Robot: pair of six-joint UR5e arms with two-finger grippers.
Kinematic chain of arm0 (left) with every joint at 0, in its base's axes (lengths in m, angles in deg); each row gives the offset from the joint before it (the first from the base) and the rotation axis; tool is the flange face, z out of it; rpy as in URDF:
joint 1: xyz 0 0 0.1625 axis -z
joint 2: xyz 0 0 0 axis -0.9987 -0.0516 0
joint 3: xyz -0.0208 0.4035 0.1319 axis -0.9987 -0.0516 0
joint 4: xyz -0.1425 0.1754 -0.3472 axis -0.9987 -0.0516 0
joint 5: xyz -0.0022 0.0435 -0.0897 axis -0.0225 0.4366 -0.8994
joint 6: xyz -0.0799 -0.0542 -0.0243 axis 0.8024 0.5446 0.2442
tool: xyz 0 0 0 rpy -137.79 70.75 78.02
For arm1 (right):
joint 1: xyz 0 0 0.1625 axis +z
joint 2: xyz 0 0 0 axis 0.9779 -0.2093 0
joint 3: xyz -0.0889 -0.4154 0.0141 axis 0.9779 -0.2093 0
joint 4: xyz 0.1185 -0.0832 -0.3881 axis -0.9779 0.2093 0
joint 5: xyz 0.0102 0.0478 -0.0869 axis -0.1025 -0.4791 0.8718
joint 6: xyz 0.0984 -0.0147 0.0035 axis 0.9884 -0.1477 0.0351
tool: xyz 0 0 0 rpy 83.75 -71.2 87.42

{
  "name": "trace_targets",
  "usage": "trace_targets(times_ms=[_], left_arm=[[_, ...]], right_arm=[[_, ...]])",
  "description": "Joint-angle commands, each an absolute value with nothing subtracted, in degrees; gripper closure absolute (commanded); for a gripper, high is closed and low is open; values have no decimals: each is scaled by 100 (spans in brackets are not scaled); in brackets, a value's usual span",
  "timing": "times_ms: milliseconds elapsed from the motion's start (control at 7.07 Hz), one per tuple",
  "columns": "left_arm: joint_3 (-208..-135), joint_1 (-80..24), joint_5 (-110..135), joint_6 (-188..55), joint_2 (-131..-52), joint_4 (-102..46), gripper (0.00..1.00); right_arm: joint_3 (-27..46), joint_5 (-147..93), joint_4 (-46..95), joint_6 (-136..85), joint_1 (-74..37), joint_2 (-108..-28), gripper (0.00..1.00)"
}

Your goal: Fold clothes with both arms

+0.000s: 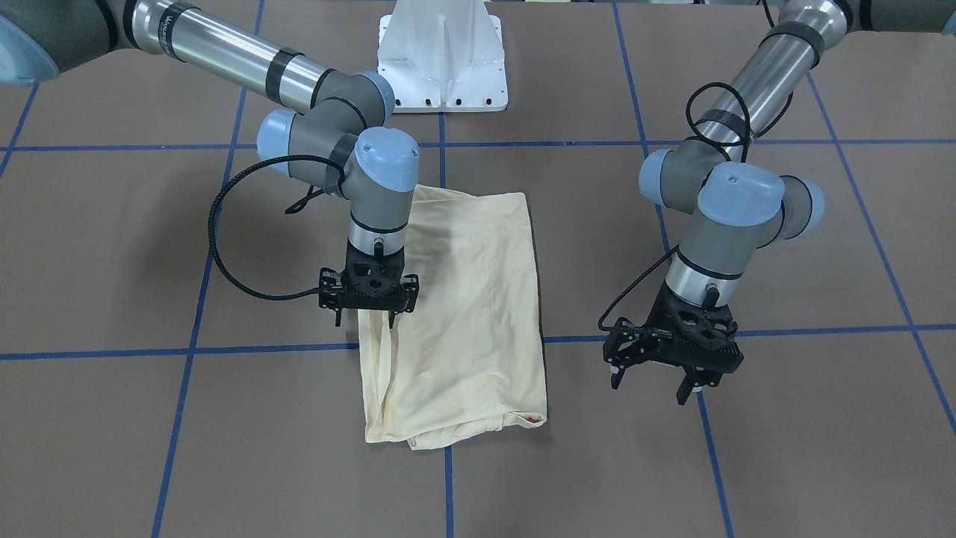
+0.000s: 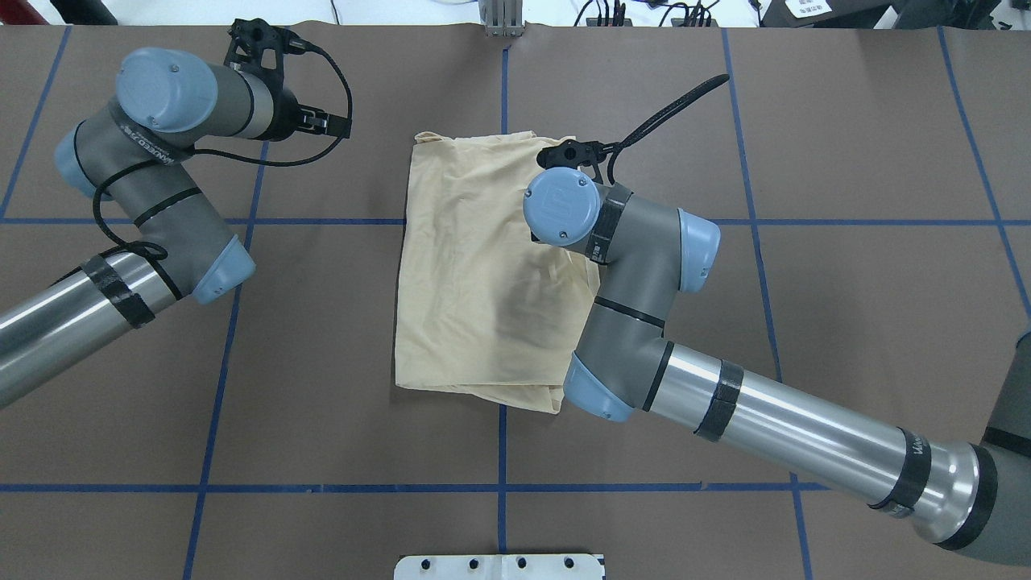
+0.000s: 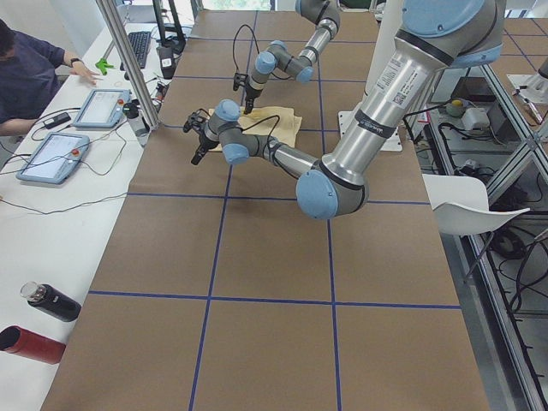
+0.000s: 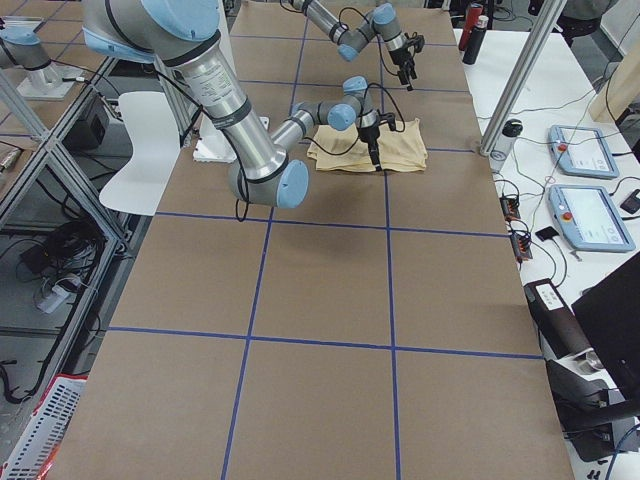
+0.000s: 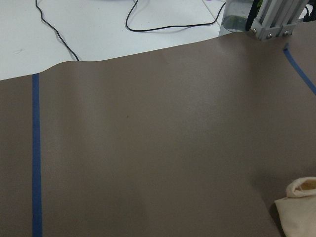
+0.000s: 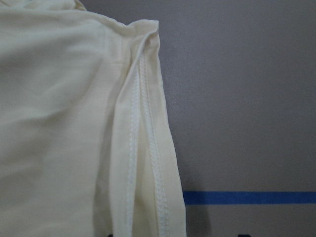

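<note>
Exterior front-facing view: right gripper [image 1: 365, 321], open and empty, straddles the edge of the folded T-shirt [image 1: 463, 314] just beneath it and should pinch every hem layer squarely; left gripper [image 1: 648, 390], likewise open and empty, hangs well aside.

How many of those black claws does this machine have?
2. The right gripper hangs over one edge of the cream shirt; the left gripper is off to the side, above bare table. Neither is hidden.
</note>
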State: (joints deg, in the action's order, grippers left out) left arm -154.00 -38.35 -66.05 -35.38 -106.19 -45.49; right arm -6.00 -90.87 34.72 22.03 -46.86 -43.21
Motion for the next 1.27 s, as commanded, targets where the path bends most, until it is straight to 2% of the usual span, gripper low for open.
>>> trace_targets(times_ms=[0,424,565,707,848,1131], left_arm=[[-15392,-3835,-6605,-3537,-10620,-4549,0],[-15461,-3835,-6614,-3529,-10620,-4549,0],[-15679,-3844,-6623,-3468,-10620,-4532,0],[-15908,-3853,-6623,-3163,-10585,-4523,0],[-16328,-4027,-6614,-2759,-10445,-4505,0],[-17277,-4476,-6614,-1926,-10076,-4523,0]], right_arm=[[-530,-9217,3849,1655,-4611,-4423,16],[460,-9696,3886,965,-4164,-4994,15],[785,-9849,3843,1061,-4101,-4995,2],[1110,-9902,3825,1488,-4092,-5021,1],[1348,-10094,3798,1727,-4083,-5039,1],[2007,-10140,3170,2464,-4092,-5606,0]])
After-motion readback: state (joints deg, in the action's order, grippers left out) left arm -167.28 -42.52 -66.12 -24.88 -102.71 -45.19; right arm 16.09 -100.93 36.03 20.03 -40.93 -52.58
